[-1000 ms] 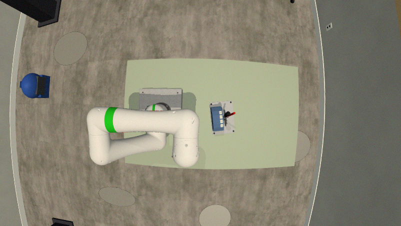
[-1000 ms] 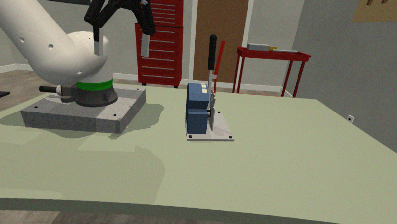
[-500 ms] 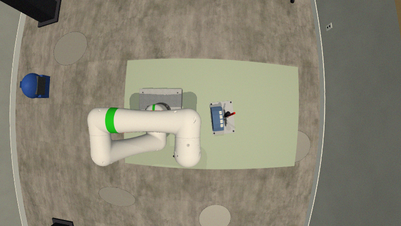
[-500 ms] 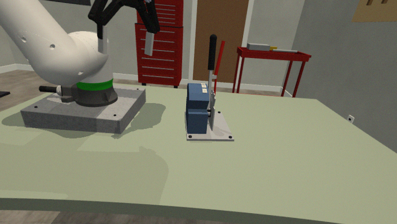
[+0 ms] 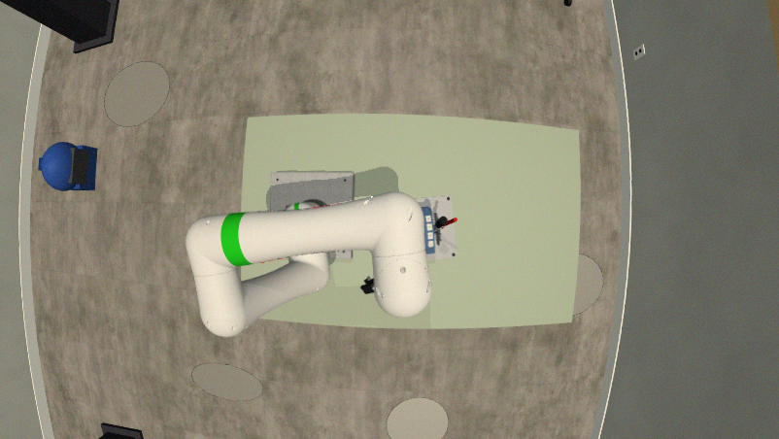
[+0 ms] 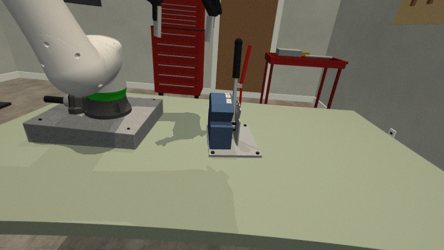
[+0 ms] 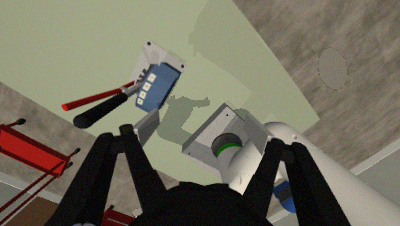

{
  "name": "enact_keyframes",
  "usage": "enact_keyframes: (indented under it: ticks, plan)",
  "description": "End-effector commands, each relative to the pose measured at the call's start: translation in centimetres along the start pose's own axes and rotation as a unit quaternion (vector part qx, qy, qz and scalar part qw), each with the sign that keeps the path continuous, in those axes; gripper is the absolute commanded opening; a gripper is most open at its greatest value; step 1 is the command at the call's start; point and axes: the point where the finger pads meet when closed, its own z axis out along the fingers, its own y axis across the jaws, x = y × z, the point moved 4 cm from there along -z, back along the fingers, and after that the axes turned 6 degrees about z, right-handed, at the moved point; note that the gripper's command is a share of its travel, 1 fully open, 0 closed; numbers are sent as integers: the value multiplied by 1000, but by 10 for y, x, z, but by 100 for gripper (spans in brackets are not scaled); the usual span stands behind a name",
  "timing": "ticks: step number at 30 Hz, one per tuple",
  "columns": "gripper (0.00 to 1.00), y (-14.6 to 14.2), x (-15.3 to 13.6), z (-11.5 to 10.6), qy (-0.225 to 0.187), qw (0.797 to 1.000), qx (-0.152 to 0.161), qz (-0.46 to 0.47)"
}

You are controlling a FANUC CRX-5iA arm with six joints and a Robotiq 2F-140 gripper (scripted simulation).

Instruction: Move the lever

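Note:
The lever fixture stands on a grey base plate [image 6: 235, 149] mid-table, with a blue block [image 6: 220, 119] carrying small number plates [image 6: 228, 97] on top. Their digits are too small to read. The lever's black handle [image 6: 237, 57] stands about upright, with the red bar [image 6: 245, 66] apart from it on the right. My gripper [image 6: 184, 26] is open and empty, high above the table and to the left of the handle. In the wrist view the open fingers frame the table, with the handle [image 7: 100, 111], red bar [image 7: 95, 97] and block [image 7: 156, 87] to the upper left.
My arm's grey pedestal [image 6: 93, 124] sits on the table left of the fixture. A red tool chest [image 6: 178, 46] and a red cart [image 6: 303, 60] stand behind the table. From above, my arm [image 5: 326, 228] covers part of the fixture's left side.

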Motion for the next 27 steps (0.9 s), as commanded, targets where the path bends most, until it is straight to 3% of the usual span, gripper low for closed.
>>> enact_keyframes:
  ticks: [1, 3, 4, 6, 7, 9, 10, 12, 13, 15, 16, 21, 27]
  plan:
    - [100, -48, 1, -25, 8, 997, 2, 71]
    - [100, -48, 1, -25, 8, 997, 2, 71]
    - [100, -73, -2, -37, 9, 994, 7, 105]
    - [100, -73, -2, -37, 9, 994, 7, 105]
    - [100, -97, -6, -47, 9, 990, 13, 137]
    - [100, -97, -6, -47, 9, 990, 13, 137]
    - [100, -119, -10, -56, 8, 986, 18, 167]
    - [100, -119, -10, -56, 8, 986, 18, 167]
    - [100, -139, -15, -64, 8, 981, 23, 194]
    - [100, -139, -15, -64, 8, 981, 23, 194]
    - [100, -156, -20, -70, 6, 976, 26, 216]
    - [100, -186, -31, -80, 4, 966, 33, 257]
    - [100, -192, -33, -82, 3, 964, 34, 264]
